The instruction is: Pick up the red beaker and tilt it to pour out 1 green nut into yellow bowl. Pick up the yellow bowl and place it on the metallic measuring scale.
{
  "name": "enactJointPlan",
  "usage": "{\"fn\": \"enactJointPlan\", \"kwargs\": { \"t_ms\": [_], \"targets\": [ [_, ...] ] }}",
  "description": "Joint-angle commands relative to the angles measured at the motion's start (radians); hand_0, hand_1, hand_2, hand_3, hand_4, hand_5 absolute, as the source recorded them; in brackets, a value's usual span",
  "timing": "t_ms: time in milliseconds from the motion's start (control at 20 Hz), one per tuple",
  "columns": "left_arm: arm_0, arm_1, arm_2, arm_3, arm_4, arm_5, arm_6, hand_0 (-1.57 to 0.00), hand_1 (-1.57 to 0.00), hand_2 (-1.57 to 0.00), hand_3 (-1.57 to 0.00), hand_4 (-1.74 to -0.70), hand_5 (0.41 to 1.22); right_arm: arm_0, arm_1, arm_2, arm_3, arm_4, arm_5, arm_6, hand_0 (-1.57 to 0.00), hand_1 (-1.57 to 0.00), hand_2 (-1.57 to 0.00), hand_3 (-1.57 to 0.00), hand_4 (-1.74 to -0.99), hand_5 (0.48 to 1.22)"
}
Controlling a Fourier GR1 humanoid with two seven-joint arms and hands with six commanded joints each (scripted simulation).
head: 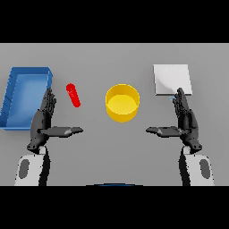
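A slim red beaker [73, 95] lies on the grey table, left of centre. The yellow bowl [122, 103] stands in the middle, and I see nothing inside it. At the back right lies the metallic measuring scale [172, 79], a pale square plate. My left hand [44, 120] is open with fingers straight and thumb pointing inward, just left of and nearer than the beaker, apart from it. My right hand [185, 120] is open in the same pose, right of the bowl and just in front of the scale. No green nut is visible.
A blue tray [12, 97] with raised walls sits at the far left, close beside my left hand.
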Motion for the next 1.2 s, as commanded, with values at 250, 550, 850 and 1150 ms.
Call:
{"fn": "enactJointPlan", "kwargs": {
  "t_ms": [250,550,850,1150],
  "targets": [
    [-0.007,0.034,0.029,0.015,0.025,-0.02,-0.004,0.0,0.0,0.0,0.0,-1.09,0.623,0.003,0.009,0.008,-0.003,0.006,-0.005,-0.006,0.0,0.0,0.0,0.0,-1.128,0.66],
    [0.104,0.071,-0.063,-0.132,-0.107,-0.005,-0.015,0.0,0.0,0.0,0.0,-1.1,0.616,0.087,-0.052,0.131,-0.103,0.265,-0.062,-0.107,0.0,0.0,0.0,0.0,-1.118,0.663],
    [0.035,0.062,-0.078,-0.041,-0.159,0.014,-0.005,0.0,0.0,0.0,0.0,-1.11,0.623,0.093,-0.046,0.136,-0.117,0.265,-0.061,-0.081,0.0,0.0,0.0,0.0,-1.13,0.65],
    [-0.133,0.048,-0.036,0.182,-0.175,0.048,-0.064,0.0,0.0,0.0,0.0,-1.15,0.636,0.09,-0.043,0.118,-0.118,0.211,-0.037,-0.113,0.0,0.0,0.0,0.0,-1.204,0.661]
  ]
}}
